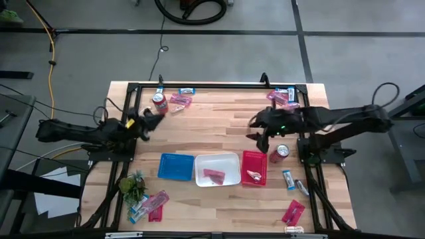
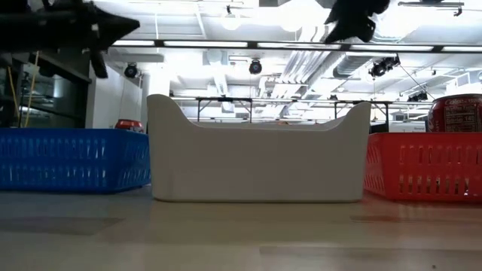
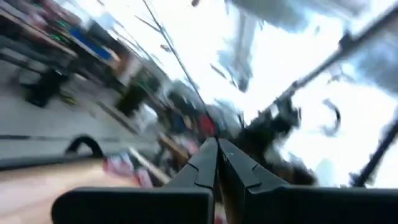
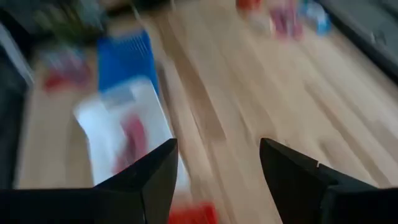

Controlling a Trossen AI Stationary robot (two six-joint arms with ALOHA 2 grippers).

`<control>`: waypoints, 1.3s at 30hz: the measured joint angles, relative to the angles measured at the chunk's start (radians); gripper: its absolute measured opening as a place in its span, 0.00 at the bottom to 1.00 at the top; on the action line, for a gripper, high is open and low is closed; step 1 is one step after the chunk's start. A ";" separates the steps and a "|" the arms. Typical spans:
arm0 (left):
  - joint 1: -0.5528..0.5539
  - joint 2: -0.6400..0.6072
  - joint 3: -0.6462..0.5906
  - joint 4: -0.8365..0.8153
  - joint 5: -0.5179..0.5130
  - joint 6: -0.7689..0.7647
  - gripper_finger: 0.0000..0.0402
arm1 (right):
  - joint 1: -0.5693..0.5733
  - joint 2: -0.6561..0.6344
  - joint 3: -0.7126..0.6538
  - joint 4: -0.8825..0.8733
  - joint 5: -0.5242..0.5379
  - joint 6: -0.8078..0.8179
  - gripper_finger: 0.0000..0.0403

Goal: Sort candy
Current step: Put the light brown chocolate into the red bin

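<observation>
Three trays stand in a row near the table's front: blue (image 1: 176, 166), white (image 1: 217, 168) with a pink candy (image 1: 214, 175) lying flat in it, and red (image 1: 254, 167) with a candy (image 1: 253, 176) in it. More candy lies at the far left (image 1: 180, 101), the far right (image 1: 284, 97), the near left (image 1: 151, 203) and the near right (image 1: 293, 211). My right gripper (image 1: 255, 129) hangs open and empty above the table, right of centre; the right wrist view shows its gap (image 4: 217, 168). My left gripper (image 1: 155, 119) is shut and empty at the left side, its fingers together (image 3: 217, 163).
Red soda cans stand at the far left (image 1: 159, 102) and beside the red tray (image 1: 281, 152). A small green plant (image 1: 132, 184) sits near the front left. Black frame rails (image 1: 212, 86) run along the table's far edge and sides. Bare wood lies in the table's middle (image 1: 212, 126).
</observation>
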 joint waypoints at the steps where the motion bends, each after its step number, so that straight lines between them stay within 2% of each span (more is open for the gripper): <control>1: 0.008 0.012 0.033 -0.023 -0.007 -0.002 0.00 | -0.013 -0.021 -0.025 0.053 -0.003 -0.013 0.55; 3: 0.024 0.058 0.122 -0.157 -0.004 0.003 0.01 | -0.045 -0.043 -0.061 0.142 -0.017 -0.049 0.55; 6: 0.073 0.190 0.321 -0.459 0.002 0.008 0.04 | -0.104 -0.043 -0.067 0.177 -0.047 -0.083 0.55; 10: 0.207 0.387 0.598 -0.889 0.003 0.016 0.11 | -0.174 -0.035 -0.057 0.176 -0.082 -0.103 0.55; 12: 0.286 0.488 0.708 -1.055 0.032 0.054 0.16 | -0.204 -0.035 -0.056 0.176 -0.084 -0.077 0.55; 14: 0.372 0.587 0.796 -1.180 0.127 0.103 0.20 | -0.231 -0.035 -0.056 0.177 -0.084 -0.027 0.55; 17: 0.496 0.736 0.908 -1.274 0.320 0.178 0.27 | -0.254 -0.035 -0.056 0.178 -0.081 0.034 0.55; 19: 0.550 0.849 0.980 -1.320 0.385 0.236 0.31 | -0.261 -0.035 -0.056 0.181 -0.073 0.064 0.55; 26: 0.638 1.235 1.257 -1.637 0.372 0.386 0.38 | -0.262 -0.035 -0.056 0.182 -0.031 0.181 0.55; 29: 0.645 1.357 1.324 -1.681 0.365 0.447 0.38 | -0.262 -0.035 -0.056 0.182 -0.031 0.208 0.55; 33: 0.648 1.467 1.346 -1.693 0.363 0.494 0.38 | -0.261 -0.035 -0.056 0.182 -0.031 0.221 0.55; 39: 0.655 1.558 1.336 -1.713 0.296 0.495 0.38 | -0.259 -0.035 -0.056 0.182 -0.031 0.209 0.55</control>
